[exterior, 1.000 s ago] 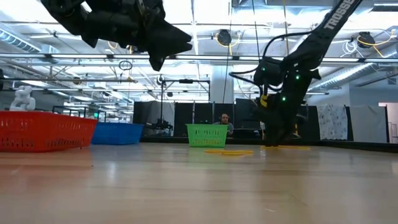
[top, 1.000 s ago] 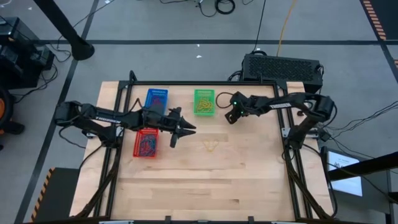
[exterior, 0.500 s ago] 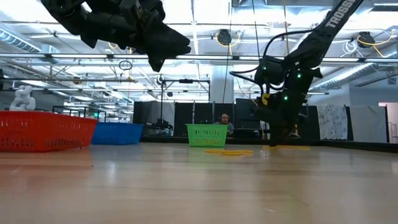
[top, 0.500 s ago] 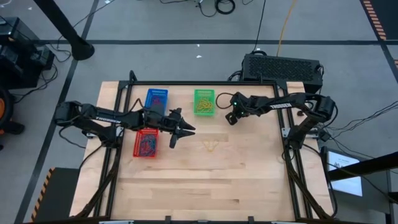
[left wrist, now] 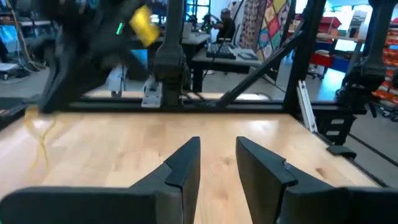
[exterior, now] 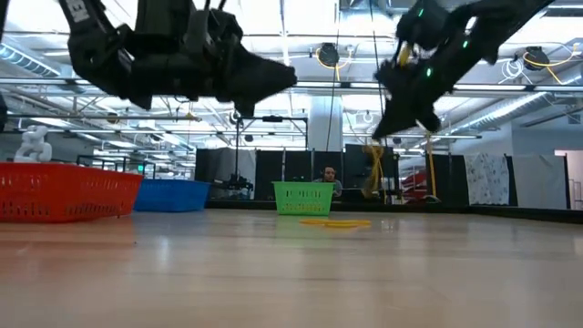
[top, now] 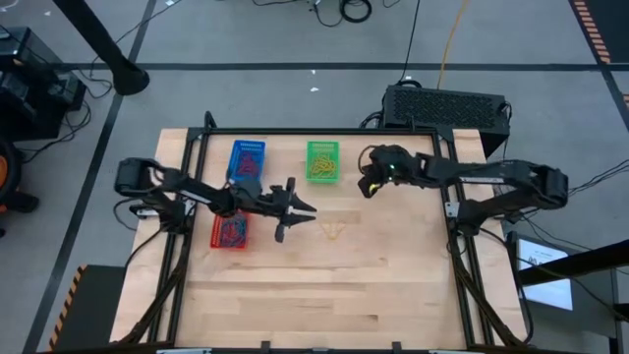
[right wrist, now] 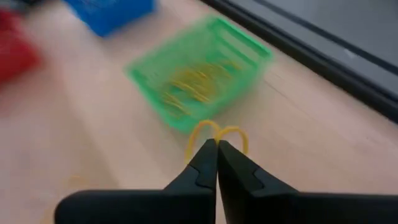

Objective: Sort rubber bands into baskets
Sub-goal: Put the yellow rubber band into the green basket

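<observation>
So the right end effector [right wrist: 216, 147] was pinched tight on a yellow rubber band [right wrist: 217, 134], lifted off the counter [top: 393, 285] near the green basket [top: 322, 160]. The left end effector [top: 303, 208], fingers apart and holding nothing, hovered beside the red basket [top: 230, 230].

Readable text in view: the brand name TROSSEN on the arms
</observation>
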{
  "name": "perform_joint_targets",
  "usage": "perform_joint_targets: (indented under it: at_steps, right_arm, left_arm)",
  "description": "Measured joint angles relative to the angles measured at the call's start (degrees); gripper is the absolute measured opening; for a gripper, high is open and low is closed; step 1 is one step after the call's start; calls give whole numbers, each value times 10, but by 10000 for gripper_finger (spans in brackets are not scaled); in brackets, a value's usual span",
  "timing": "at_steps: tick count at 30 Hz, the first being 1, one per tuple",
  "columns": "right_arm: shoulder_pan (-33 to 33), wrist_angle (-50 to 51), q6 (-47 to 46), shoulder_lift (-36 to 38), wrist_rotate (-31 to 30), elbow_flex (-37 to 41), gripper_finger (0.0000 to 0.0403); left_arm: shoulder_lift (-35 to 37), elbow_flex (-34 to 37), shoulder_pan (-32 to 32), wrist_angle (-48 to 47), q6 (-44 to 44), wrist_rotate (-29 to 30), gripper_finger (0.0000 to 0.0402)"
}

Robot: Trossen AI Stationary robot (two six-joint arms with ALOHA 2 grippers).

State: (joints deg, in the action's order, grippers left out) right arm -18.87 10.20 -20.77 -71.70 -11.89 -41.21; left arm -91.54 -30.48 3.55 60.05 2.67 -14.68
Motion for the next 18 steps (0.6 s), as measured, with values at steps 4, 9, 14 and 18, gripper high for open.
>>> perform_joint_targets:
  at_steps: [4, 9, 14, 18]
  right_arm:
    - [51, -39, -2, 33, 21, -1, 0]
    - [115, -102, -6, 40, 34, -1, 0]
    - [170, -129, -10, 32, 33, -1, 0]
    - [211, -131, -12, 28, 33, -1, 0]
  left_arm:
    - [-50, -1, 2, 53, 14, 8, 109]
    - [-84, -24, 5, 53, 13, 40, 109]
    - [-96, -41, -10, 51, -11, 41, 112]
    - [-96, -44, -28, 52, -34, 41, 149]
